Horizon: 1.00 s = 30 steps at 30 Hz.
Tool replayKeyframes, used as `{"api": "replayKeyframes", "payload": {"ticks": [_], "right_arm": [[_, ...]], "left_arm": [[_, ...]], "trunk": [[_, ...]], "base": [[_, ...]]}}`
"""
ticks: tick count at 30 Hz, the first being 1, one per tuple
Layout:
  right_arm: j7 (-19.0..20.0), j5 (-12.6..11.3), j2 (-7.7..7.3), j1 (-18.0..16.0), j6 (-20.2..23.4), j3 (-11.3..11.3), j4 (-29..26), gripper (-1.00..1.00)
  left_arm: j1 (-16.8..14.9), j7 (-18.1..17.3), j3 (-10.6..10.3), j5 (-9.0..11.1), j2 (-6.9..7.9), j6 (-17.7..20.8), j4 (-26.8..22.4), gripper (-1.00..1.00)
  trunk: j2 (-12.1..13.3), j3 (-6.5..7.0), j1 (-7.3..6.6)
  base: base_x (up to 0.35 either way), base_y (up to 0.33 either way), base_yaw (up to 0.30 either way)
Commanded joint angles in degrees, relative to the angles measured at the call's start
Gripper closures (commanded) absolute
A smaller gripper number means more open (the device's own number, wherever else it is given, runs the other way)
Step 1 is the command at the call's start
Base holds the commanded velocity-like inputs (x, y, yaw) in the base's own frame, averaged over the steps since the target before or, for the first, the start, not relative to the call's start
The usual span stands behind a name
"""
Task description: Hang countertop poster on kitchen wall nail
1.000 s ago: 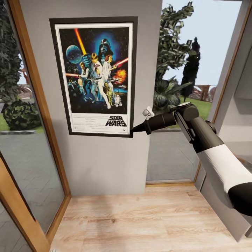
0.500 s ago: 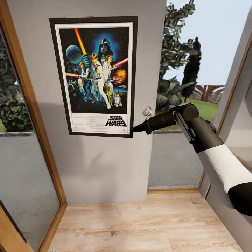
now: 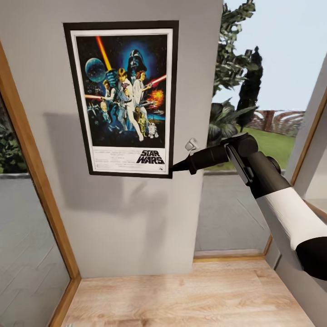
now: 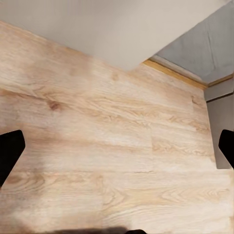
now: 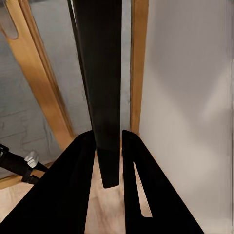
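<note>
One plain grey wall panel (image 3: 136,218) stands between two wood-framed glass panes, and it takes up the middle of the head view, rising from a light wooden floor (image 3: 190,295). The left-hand wooden frame (image 3: 36,181) slants up beside the panel; through the glass on the right there are trees, grass and pale sky.

The poster (image 3: 121,97) is held upright in front of the upper part of this panel, its black frame and white border square to the wall and the "STAR WARS" logo near its bottom right corner. A soft shadow of the poster falls on the wall to its left and below its lower edge. No nail head can be made out on the bare grey surface.

The right arm (image 3: 272,200), white and black, reaches in from the right edge of the head view and ends at the right gripper (image 3: 174,168), whose tip meets the poster's bottom right corner. In the right wrist view the two dark fingers (image 5: 73,195) are pressed against either side of the frame's thin black edge, pinching it, with the grey wall just beside it.

The left gripper (image 4: 117,151) points down at the wooden floor in the left wrist view; its two dark fingertips (image 4: 9,151) show at opposite edges of that picture, spread wide with nothing between them.
</note>
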Motion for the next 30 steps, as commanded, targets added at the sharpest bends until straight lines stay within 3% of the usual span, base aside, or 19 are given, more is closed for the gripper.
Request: {"api": "replayKeyframes", "payload": {"ticks": [1, 30], "right_arm": [[-0.05, -0.34, -0.05, -0.05, 0.56, 0.11, -0.01, 1.00], [-0.03, -0.34, -0.05, -0.02, 0.48, 0.11, -0.13, 1.00]], "left_arm": [[-0.03, -0.14, 0.12, -0.10, 0.01, -0.32, 0.09, -1.00], [-0.03, -0.14, 0.12, -0.10, 0.01, -0.32, 0.09, -1.00]], "trunk": [[-0.04, -0.03, 0.05], [-0.04, -0.03, 0.05]], "base": [[0.336, 0.000, 0.000], [0.335, 0.080, 0.000]]}}
